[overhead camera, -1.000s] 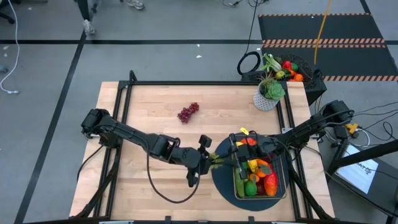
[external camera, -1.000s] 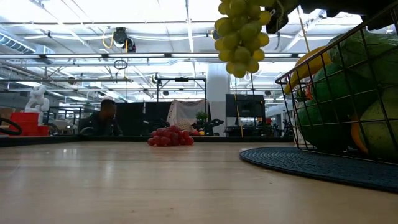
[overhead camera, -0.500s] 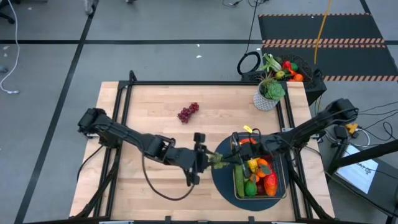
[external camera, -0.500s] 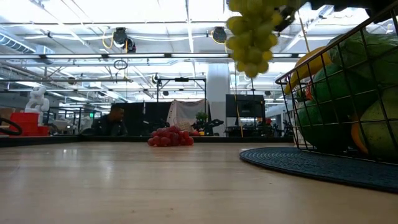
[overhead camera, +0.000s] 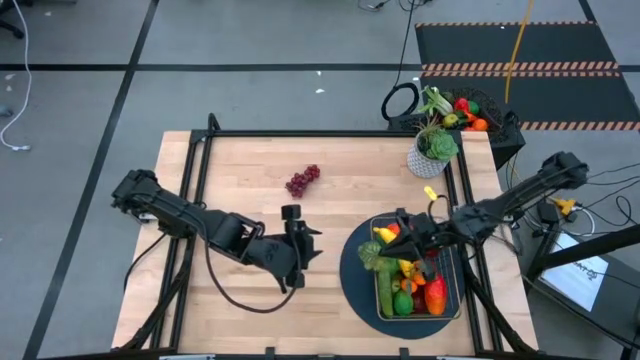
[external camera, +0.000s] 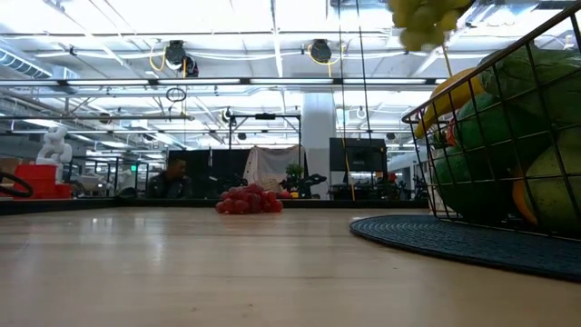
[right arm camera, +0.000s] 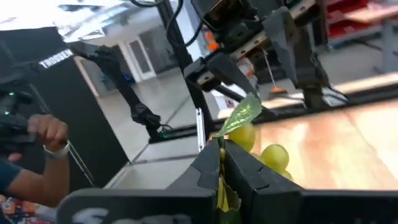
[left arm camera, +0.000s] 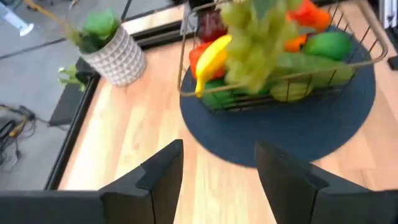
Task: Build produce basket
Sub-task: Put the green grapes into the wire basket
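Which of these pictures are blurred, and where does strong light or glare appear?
Left wrist view: the green grapes are smeared by motion, while the basket behind reads somewhat clearer. Low view: the grapes at the top edge are soft, and bright ceiling lights wash out the background. Right wrist view: the right pincer is fairly sharp, the room behind hazy. High view: evenly lit, no glare.

The green grapes [left arm camera: 256, 38] are pale yellow-green. The yellow banana [left arm camera: 211, 59] lies in the dark bronze wire basket [left arm camera: 367, 32] with a red-orange fruit [overhead camera: 435, 294], a green cucumber [overhead camera: 385, 287] and a green lime [overhead camera: 402, 303]. The round mat [left arm camera: 298, 127] is navy. The red-purple grapes [overhead camera: 302, 179] lie on the light wood table [overhead camera: 250, 170]. The pot [left arm camera: 118, 56] is white with a diamond pattern.
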You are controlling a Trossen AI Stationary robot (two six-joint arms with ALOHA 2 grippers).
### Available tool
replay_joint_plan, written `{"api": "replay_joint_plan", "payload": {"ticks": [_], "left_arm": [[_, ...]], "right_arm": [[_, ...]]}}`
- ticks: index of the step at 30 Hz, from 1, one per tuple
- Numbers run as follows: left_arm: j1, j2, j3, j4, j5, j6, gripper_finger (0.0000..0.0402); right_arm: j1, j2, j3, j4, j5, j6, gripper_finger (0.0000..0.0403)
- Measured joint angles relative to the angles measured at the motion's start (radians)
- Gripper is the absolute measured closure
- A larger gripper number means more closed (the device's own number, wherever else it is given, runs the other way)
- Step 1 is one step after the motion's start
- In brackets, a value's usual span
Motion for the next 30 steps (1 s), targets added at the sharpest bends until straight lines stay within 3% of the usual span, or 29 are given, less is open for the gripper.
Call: {"api": "replay_joint_plan", "payload": {"ticks": [5,9,15,25,30], "left_arm": [[0.0,-0.001,0.0,-0.055,-0.006,-0.046,0.0216],[0.001,-0.001,0.0,-0.063,-0.007,-0.054,0.0222],[0.001,-0.001,0.0,-0.063,-0.006,-0.055,0.0222],[0.001,-0.001,0.0,-0.057,-0.006,-0.064,0.0222],[0.001,-0.001,0.0,-0.056,-0.006,-0.064,0.0222]], "right_arm": [[0.139,-0.057,0.158,-0.372,0.206,0.056,0.0399],[0.235,-0.042,0.284,-0.514,0.253,0.143,0.0399],[0.369,0.007,0.381,-0.581,0.255,0.223,0.0399],[0.517,0.088,0.383,-0.651,0.503,0.297,0.0399],[0.538,0.134,0.383,-0.647,0.568,0.324,0.0399]]}}
